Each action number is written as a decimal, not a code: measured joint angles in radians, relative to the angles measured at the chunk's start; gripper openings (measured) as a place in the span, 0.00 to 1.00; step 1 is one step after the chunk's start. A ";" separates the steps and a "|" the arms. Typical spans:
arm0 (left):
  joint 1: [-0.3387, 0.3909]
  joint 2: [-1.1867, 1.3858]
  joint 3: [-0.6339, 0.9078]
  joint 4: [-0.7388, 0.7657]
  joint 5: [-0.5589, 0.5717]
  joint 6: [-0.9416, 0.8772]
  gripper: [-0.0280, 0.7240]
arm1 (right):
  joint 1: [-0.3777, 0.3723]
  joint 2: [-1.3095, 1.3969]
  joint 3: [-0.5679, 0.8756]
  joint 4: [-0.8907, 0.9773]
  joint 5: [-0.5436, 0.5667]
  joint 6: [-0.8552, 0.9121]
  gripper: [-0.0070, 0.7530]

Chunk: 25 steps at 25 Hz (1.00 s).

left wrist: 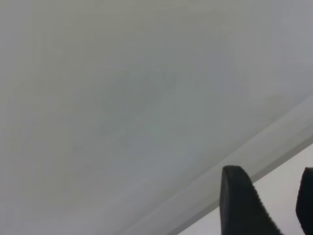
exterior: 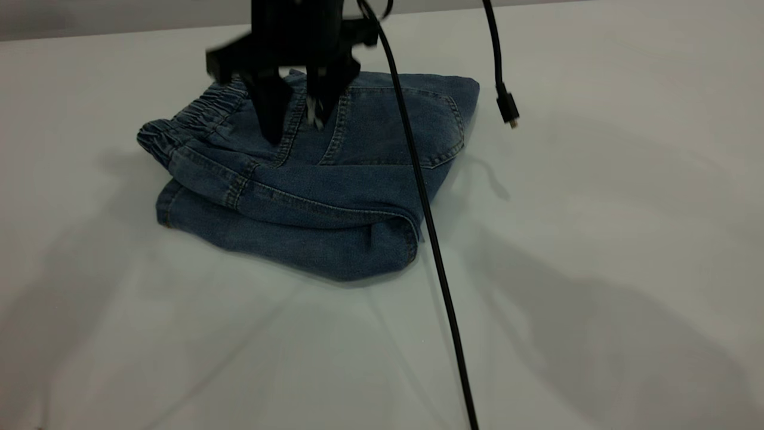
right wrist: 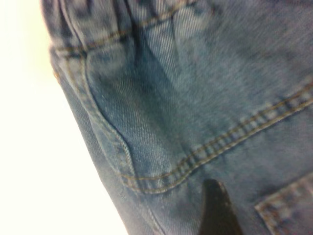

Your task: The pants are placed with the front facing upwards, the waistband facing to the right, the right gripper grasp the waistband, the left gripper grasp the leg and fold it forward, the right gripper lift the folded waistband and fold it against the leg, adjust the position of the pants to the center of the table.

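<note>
Right arm comes down from the top of the exterior view, its end effector [exterior: 292, 122] pointing down over the pants [exterior: 310, 179], fingers narrowly apart, tips at or just above the denim near the waistband [exterior: 191, 116]; contact can't be told. One pair of pants, folded, on the surface [exterior: 597, 269], left of centre. Two black cables [exterior: 424, 203]. Left end effector [left wrist: 274, 205] over bare surface, fingers apart, nothing held.

The blue denim pants [exterior: 310, 179] are seen folded on the white table [exterior: 597, 239], pocket side apparently upward, the gathered waistband [exterior: 185, 116] at the stack's left.
</note>
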 joint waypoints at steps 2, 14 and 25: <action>0.000 0.000 0.000 0.000 0.000 0.000 0.43 | 0.000 -0.036 0.000 -0.001 0.000 0.000 0.47; 0.000 0.000 0.000 0.024 0.000 0.000 0.43 | 0.001 -0.327 0.007 0.047 -0.001 -0.011 0.47; 0.000 0.000 0.000 0.024 -0.001 0.000 0.43 | 0.001 -0.633 0.367 0.044 -0.005 -0.014 0.47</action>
